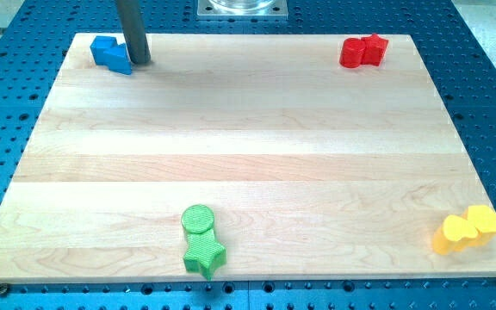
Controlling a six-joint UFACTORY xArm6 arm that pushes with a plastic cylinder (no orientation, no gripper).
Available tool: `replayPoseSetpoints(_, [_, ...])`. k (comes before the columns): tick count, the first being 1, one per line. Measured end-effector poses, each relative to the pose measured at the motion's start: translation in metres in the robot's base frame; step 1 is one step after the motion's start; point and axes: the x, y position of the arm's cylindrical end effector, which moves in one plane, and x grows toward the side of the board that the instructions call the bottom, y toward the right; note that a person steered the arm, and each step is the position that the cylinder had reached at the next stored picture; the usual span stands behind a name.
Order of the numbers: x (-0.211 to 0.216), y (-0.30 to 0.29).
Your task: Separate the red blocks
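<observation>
Nearest the view's bottom edge of the desk (248, 172), a green cylinder (198, 220) touches a green star (204, 255) just below it. Toward the desk's bottom right corner, two yellow blocks (466, 229) sit pressed together, their exact shapes hard to tell. At the desk's top right corner lie the red blocks: a red cylinder-like block (350, 53) touching a red star-like block (373, 48) on its right, the pair not yet apart. At the desk's top left corner, two blue blocks (110, 54) sit joined, shapes unclear. The rod carries no gripper, so there is nothing to open or close; its tip (139, 62) stands just right of the blue blocks, touching or nearly so, well apart from the red pair
</observation>
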Motion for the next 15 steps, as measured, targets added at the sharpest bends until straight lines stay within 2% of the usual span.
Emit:
replayPoseSetpoints(2, [0.014, 0.023])
replayPoseSetpoints(3, [0.059, 0.117])
replayPoseSetpoints(5, [0.064, 0.324])
replayPoseSetpoints(6, [0.051, 0.406])
replayPoseSetpoints(7, [0.025, 0.414])
replayPoseSetpoints(8, [0.012, 0.382])
replayPoseSetpoints(9, [0.015, 0.394])
replayPoseSetpoints(10, [-0.004, 0.424])
replayPoseSetpoints(11, [-0.029, 0.397])
replayPoseSetpoints(12, [-0.027, 0.321])
replayPoseSetpoints(13, [-0.016, 0.300])
replayPoseSetpoints(14, [0.019, 0.316])
replayPoseSetpoints(15, [0.019, 0.261])
